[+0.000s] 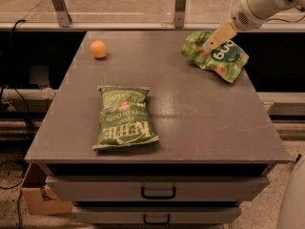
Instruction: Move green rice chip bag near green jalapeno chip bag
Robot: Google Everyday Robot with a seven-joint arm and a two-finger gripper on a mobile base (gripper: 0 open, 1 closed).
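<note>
The green rice chip bag (224, 58), light green and wrinkly with a dark green round patch, lies at the far right corner of the grey table (190, 123). The green jalapeno chip bag (125, 118), flat with white "KETTLE" lettering, lies at the front left of the middle. My gripper (209, 46) comes down from the white arm (259, 4) at the top right and its tip is at the upper left part of the rice chip bag. It is open and does not hold the bag.
An orange ball (98, 49) sits at the far left of the table. Two drawers with handles (158, 192) are under the tabletop. A rail with metal posts (180, 6) runs behind the table. A cardboard box (40, 197) stands on the floor at the lower left.
</note>
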